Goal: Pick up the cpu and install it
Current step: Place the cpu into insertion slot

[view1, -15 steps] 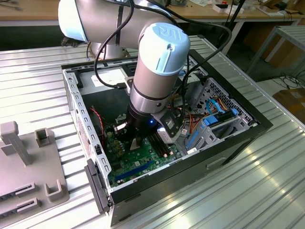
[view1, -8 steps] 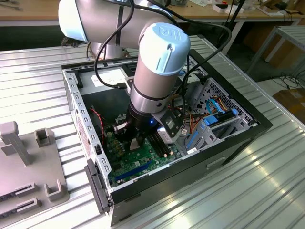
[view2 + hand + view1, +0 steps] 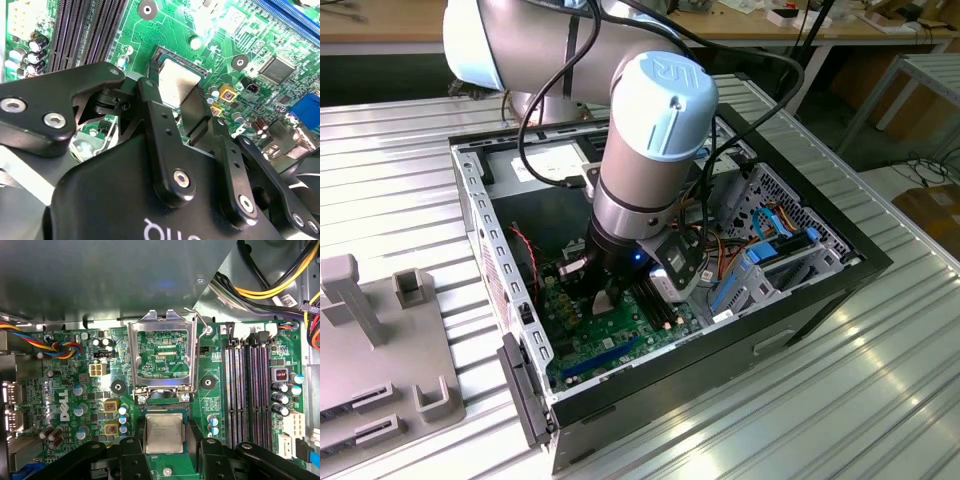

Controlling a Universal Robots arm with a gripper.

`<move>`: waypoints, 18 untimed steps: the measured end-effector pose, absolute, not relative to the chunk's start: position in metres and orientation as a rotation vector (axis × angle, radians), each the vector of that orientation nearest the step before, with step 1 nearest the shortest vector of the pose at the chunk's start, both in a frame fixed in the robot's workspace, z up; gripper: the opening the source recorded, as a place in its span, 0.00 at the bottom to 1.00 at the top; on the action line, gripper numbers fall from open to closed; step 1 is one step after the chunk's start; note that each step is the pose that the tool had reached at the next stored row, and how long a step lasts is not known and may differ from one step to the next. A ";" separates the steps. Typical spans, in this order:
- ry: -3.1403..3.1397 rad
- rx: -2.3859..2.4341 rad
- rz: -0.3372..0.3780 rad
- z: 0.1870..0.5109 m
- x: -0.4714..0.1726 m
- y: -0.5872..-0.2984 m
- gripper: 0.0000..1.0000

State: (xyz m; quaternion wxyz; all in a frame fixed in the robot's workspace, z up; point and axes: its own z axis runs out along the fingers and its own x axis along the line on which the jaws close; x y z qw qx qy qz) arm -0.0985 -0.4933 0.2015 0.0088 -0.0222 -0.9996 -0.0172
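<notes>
Deep inside the open computer case, with the arm reaching down past orange and blue cables and a blue drive bracket. Narrowly closed gripper, black fingers pressed against two opposite edges of the cpu. Silvery face up, lying flat above the green motherboard, directly over the socket; impossible to tell whether seated or just above it. Hinged load plate standing open just beyond the socket, close ahead of the fingertips. Rows of dark memory slots beside the socket on one side; small capacitors and two gold-framed square parts just beside it on the other. Yellow and black power cables hanging beyond the memory slots, well apart from the cpu. Farther out, ribbed metal table under the case, and a grey plastic fixture at the exterior view's left.
</notes>
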 end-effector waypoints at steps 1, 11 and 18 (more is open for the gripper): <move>-3.123 -0.070 -0.054 0.201 -0.099 -0.493 0.45; -3.123 -0.087 -0.054 0.201 -0.098 -0.493 0.45; -3.122 -0.088 -0.053 0.201 -0.098 -0.493 0.44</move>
